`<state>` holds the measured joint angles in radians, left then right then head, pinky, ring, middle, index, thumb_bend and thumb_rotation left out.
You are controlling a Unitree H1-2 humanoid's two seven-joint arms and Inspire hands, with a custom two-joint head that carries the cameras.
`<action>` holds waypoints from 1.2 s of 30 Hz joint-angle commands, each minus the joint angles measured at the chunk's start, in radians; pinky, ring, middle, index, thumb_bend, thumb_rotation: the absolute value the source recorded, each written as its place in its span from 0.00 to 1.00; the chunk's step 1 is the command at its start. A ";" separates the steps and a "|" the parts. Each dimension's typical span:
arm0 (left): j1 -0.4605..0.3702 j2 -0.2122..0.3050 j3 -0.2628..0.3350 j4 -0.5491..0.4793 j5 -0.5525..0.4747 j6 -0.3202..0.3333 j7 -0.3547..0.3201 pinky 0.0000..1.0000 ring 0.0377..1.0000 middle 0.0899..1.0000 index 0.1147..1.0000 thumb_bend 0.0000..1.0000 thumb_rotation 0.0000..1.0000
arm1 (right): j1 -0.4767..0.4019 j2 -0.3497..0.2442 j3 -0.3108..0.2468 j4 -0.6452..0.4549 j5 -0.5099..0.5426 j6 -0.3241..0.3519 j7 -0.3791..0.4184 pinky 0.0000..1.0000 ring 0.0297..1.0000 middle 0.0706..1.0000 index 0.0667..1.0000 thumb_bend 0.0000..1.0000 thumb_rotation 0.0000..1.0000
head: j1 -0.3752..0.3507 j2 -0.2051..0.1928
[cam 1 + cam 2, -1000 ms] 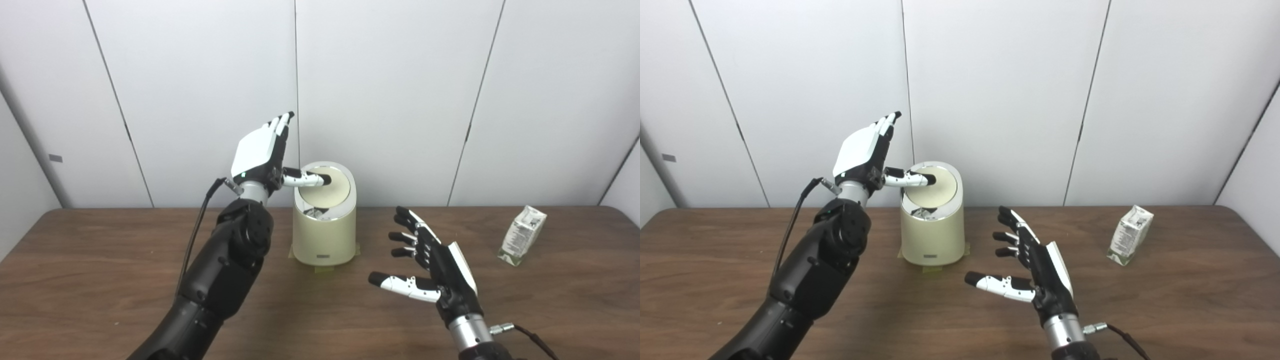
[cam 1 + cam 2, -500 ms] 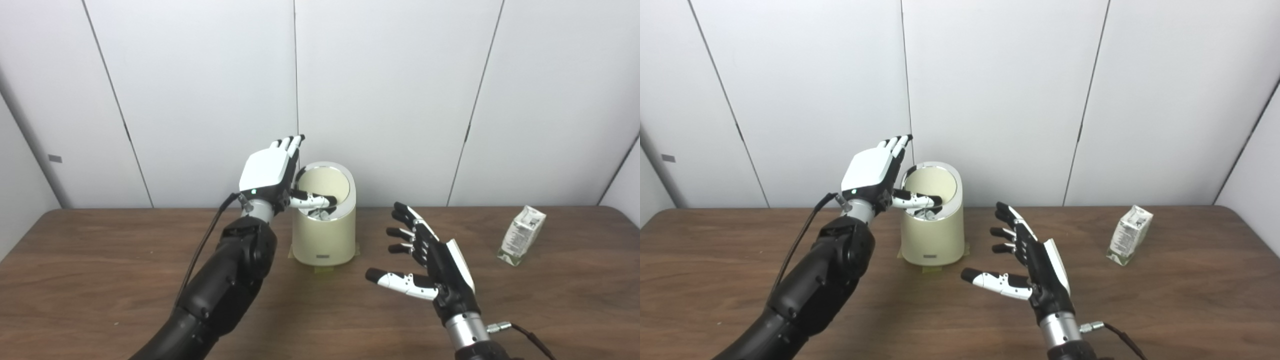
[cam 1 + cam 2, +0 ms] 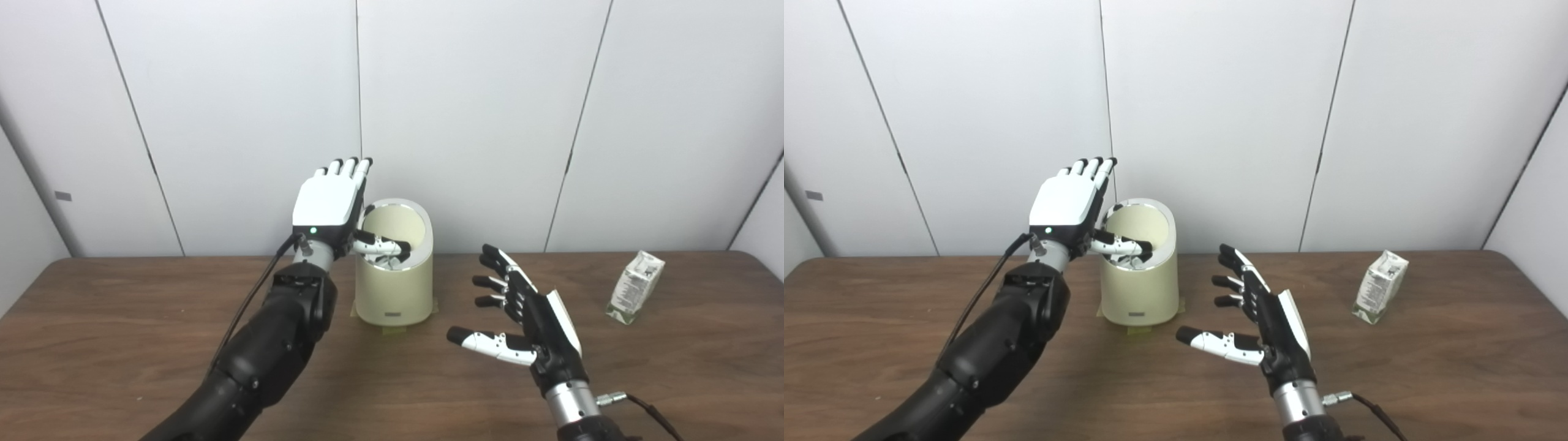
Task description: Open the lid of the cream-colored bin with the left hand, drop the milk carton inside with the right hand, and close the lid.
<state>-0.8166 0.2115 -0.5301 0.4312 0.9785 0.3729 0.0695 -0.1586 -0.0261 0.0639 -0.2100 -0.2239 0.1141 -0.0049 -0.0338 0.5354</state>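
Note:
The cream-colored bin (image 3: pixel 392 294) stands on the table, back of centre. Its round lid (image 3: pixel 399 223) is tipped steeply, near edge down inside the rim, so the mouth is open. My left hand (image 3: pixel 326 205) is open just left of the bin top, fingers pointing up, thumb reaching over the rim onto the sunken near edge of the lid. My right hand (image 3: pixel 531 318) hovers open over the table right of the bin, palm facing left, holding nothing. The milk carton (image 3: pixel 634 286) stands upright at the far right, well clear of both hands.
The brown wooden table (image 3: pixel 122 318) runs the full width of the view, with white wall panels close behind the bin. Tape tabs (image 3: pixel 392 331) show under the bin's base. A black cable hangs from my left wrist.
My left hand came down beside the bin and its thumb pushed the lid's near edge in, tipping the lid from nearly flat to steep. The right hand rose slightly. The carton stayed put.

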 commanded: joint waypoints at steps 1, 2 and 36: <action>-0.031 0.027 -0.011 0.016 0.037 -0.003 -0.009 0.97 1.00 1.00 1.00 1.00 0.32 | -0.033 -0.006 -0.004 -0.039 0.006 -0.012 0.002 0.68 0.80 0.89 0.89 0.81 0.30 | 0.002 0.000; -0.031 0.031 -0.018 0.020 0.045 -0.006 -0.011 0.96 1.00 1.00 1.00 1.00 0.32 | -0.033 -0.007 -0.004 -0.038 0.008 -0.014 0.003 0.68 0.80 0.89 0.89 0.81 0.30 | 0.003 0.001; 0.214 -0.026 0.474 -0.450 -0.691 -0.167 -0.160 0.89 0.98 0.98 1.00 1.00 0.41 | -0.029 -0.013 -0.006 -0.032 0.004 -0.013 0.001 0.66 0.79 0.88 0.88 0.78 0.29 | 0.002 -0.001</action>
<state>-0.5906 0.1677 -0.0669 0.0223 0.3154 0.2253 -0.0758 -0.1568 -0.0388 0.0639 -0.2104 -0.2249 0.1164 0.0005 -0.0291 0.5308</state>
